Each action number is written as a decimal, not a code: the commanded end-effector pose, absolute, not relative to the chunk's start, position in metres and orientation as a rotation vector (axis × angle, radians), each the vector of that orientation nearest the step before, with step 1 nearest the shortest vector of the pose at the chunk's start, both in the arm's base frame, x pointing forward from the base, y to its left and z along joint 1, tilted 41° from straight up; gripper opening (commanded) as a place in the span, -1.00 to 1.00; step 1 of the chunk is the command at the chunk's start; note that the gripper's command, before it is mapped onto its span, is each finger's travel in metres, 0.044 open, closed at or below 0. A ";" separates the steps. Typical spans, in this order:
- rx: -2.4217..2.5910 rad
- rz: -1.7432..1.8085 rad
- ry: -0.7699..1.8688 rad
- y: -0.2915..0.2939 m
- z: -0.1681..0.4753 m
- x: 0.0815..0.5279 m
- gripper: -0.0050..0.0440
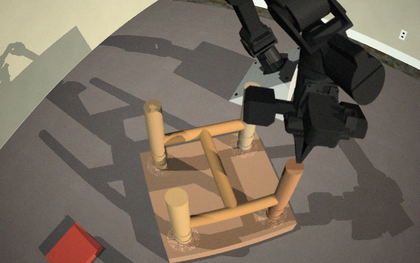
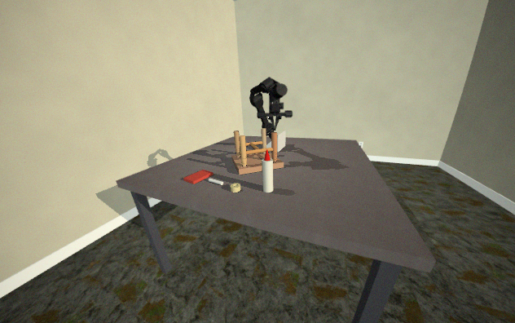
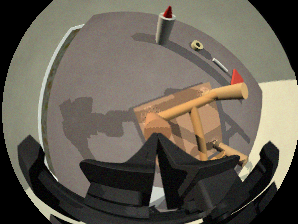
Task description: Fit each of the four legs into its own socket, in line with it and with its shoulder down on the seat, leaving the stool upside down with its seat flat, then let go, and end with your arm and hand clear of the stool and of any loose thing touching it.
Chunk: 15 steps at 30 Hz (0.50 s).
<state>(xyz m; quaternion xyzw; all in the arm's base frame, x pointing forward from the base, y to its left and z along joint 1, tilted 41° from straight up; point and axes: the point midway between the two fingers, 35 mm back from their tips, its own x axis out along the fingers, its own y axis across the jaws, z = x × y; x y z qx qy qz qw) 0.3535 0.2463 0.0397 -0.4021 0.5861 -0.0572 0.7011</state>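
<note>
Two closed fingertips [image 1: 300, 161] [image 2: 271, 135], gripping nothing, hover at the reddish leg [image 1: 286, 187] [image 2: 275, 147] [image 3: 159, 126], probably to press its shoulder down onto the seat [image 1: 212, 247] [image 2: 256, 168] [image 3: 186, 98].

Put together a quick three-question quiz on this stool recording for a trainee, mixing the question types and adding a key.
1. True or false: the end effector is gripping a crossbar.
2. Fill in: ____ legs stand up from the seat.
3. What colour is the tip of the white bottle?
a) blue
b) red
c) green

Key: 1 false, it is shut on nothing; 2 four; 3 b.
</note>
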 end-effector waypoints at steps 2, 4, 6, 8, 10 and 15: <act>-0.891 -0.123 1.296 0.243 0.041 0.354 -0.80; -0.891 -0.122 1.297 0.242 0.039 0.355 -0.80; -0.891 -0.122 1.297 0.240 0.036 0.355 -0.80; -0.891 -0.122 1.297 0.238 0.034 0.356 -0.80; -0.891 -0.122 1.297 0.237 0.033 0.356 -0.80; -0.891 -0.122 1.297 0.237 0.033 0.356 -0.80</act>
